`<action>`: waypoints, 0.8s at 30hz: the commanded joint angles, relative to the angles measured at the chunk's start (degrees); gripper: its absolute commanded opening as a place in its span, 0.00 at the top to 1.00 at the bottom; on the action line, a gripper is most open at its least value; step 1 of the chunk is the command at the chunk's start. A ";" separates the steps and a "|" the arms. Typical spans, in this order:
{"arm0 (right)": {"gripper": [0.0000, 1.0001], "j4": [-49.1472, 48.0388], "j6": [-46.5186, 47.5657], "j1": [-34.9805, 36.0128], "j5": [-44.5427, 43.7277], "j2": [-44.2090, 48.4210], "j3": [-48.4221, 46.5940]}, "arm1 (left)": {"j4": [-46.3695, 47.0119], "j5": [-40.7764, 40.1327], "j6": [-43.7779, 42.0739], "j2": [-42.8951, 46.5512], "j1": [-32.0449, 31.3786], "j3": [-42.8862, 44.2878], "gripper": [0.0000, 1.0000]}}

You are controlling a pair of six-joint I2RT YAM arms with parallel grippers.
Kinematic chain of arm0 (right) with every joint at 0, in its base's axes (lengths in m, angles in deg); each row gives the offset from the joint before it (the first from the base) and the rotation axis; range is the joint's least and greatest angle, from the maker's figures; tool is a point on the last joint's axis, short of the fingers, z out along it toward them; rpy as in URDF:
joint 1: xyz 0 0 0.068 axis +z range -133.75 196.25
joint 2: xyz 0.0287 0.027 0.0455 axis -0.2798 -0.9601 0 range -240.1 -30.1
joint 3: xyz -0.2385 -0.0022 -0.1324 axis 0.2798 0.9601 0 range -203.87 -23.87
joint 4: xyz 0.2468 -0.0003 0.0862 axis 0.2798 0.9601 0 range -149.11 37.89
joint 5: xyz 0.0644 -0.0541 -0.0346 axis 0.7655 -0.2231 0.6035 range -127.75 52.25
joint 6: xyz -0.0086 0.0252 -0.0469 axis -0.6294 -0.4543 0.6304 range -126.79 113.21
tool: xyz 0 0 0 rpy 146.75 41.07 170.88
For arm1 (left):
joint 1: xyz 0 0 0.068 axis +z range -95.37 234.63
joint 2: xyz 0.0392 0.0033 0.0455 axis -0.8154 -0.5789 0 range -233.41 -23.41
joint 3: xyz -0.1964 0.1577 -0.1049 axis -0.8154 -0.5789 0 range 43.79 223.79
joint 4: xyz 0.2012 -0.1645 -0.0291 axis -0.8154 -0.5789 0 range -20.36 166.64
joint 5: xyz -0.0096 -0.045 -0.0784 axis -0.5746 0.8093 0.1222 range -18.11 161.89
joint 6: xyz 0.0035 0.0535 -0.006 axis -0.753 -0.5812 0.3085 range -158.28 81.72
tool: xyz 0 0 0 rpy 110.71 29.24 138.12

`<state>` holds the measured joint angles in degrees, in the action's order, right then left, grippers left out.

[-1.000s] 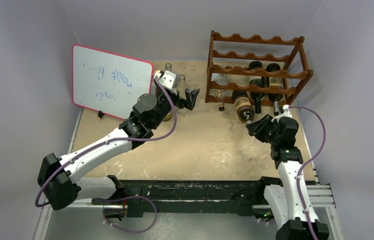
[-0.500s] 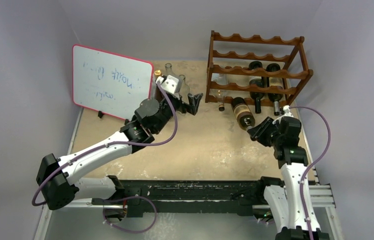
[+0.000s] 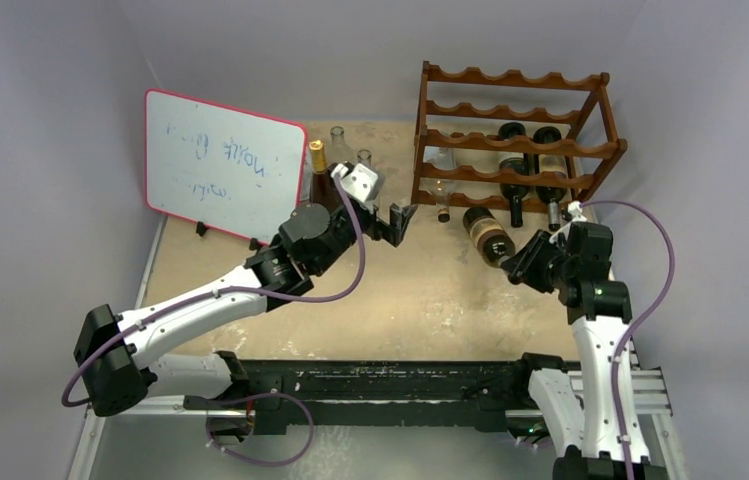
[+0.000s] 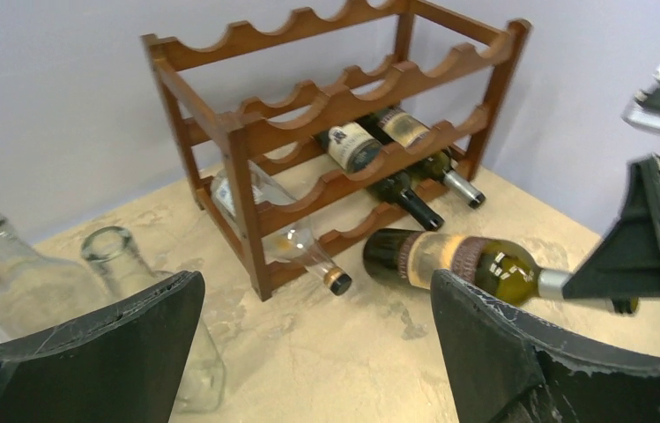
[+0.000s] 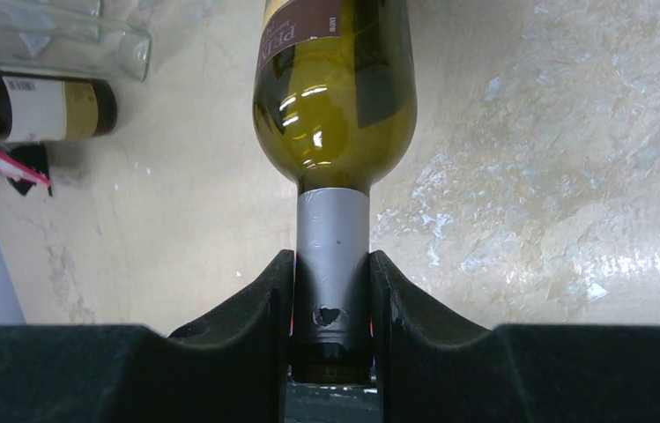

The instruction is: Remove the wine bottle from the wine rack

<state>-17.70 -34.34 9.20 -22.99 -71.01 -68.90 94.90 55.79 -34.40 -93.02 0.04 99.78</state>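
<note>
The reddish-brown wine rack [image 3: 515,135] stands at the back right, also in the left wrist view [image 4: 326,106]. My right gripper [image 3: 522,262] is shut on the silver-foiled neck of a green wine bottle [image 3: 487,234], held clear of the rack's front and just above the table. In the right wrist view the neck [image 5: 333,256] sits between the fingers. The bottle shows in the left wrist view [image 4: 449,260]. My left gripper [image 3: 395,217] is open and empty, left of the rack.
Two dark bottles [image 3: 530,170] and a clear bottle [image 3: 441,185] lie in the rack. Clear glass bottles [image 3: 338,140] and a gold-capped bottle [image 3: 317,160] stand by the red-edged whiteboard [image 3: 220,165]. Walls close in at the back and sides.
My right gripper has moved the green bottle a little up and away from the rack, toward the front right. My left arm has swung right, toward the rack, uncovering the gold-capped bottle.
</note>
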 commanded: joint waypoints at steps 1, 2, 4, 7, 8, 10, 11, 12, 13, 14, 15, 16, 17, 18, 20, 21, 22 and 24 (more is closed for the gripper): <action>1.00 0.90 6.27 0.19 8.13 -2.61 -6.14 | 0.92 8.88 -5.61 -0.42 -1.33 1.79 0.00; 1.00 1.97 7.03 0.19 8.63 -3.23 -6.96 | 1.09 10.55 -6.29 -0.55 -1.90 1.55 0.00; 1.00 3.63 8.45 0.19 10.21 -4.24 -8.18 | 1.46 12.59 -7.91 -1.03 -3.47 0.86 0.00; 1.00 7.64 12.73 0.19 12.54 -6.21 -11.54 | 1.97 14.49 -10.86 -1.66 -6.33 -0.38 0.00; 1.00 8.27 14.01 0.19 14.82 -6.69 -12.80 | 2.10 14.51 -11.70 -1.95 -7.40 -0.76 0.00; 1.00 8.26 15.91 0.30 18.98 -7.06 -14.48 | 1.51 14.64 -13.08 -2.78 -9.26 -1.05 0.00; 1.00 8.21 15.90 0.66 19.63 -7.31 -15.26 | 0.99 14.81 -13.51 -3.30 -10.03 -0.82 0.00; 1.00 8.09 15.90 1.23 19.82 -7.62 -15.82 | 0.46 15.38 -13.83 -3.75 -10.61 -0.61 0.00; 1.00 8.08 15.94 1.92 19.93 -8.03 -16.21 | 0.16 15.89 -13.97 -4.29 -11.09 -0.39 0.00; 1.00 8.22 15.98 2.78 19.91 -8.63 -16.41 | 0.11 15.99 -13.98 -4.77 -11.41 -0.36 0.00; 1.00 8.39 16.04 3.81 20.00 -9.10 -16.52 | 0.06 15.85 -13.80 -5.27 -11.69 -0.31 0.00; 1.00 8.49 16.11 5.42 20.34 -9.71 -16.84 | -0.01 15.77 -13.59 -5.83 -11.87 -0.10 0.00; 1.00 8.62 16.07 6.59 20.54 -10.26 -17.17 | -0.31 15.78 -13.55 -6.41 -12.20 0.12 0.00; 1.00 8.68 16.00 7.72 20.52 -10.91 -17.66 | -0.55 15.78 -13.58 -7.03 -12.54 0.36 0.00; 1.00 8.42 15.06 9.42 20.33 -11.86 -18.49 | -0.77 15.70 -12.72 -8.62 -12.92 0.86 0.00; 1.00 8.01 14.39 9.98 20.12 -12.51 -18.73 | -0.65 15.74 -12.22 -9.47 -13.10 1.09 0.00; 1.00 7.60 13.77 10.30 20.03 -12.99 -18.77 | -0.31 15.71 -11.46 -10.34 -13.23 1.34 0.00; 1.00 6.45 13.18 10.68 21.45 -14.15 -18.63 | 0.60 15.70 -10.05 -12.41 -13.26 1.68 0.00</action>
<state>-8.04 -19.72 18.90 -6.07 -83.95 -84.64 93.22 70.44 -46.50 -102.74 -12.68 99.19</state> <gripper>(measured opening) 0.350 0.998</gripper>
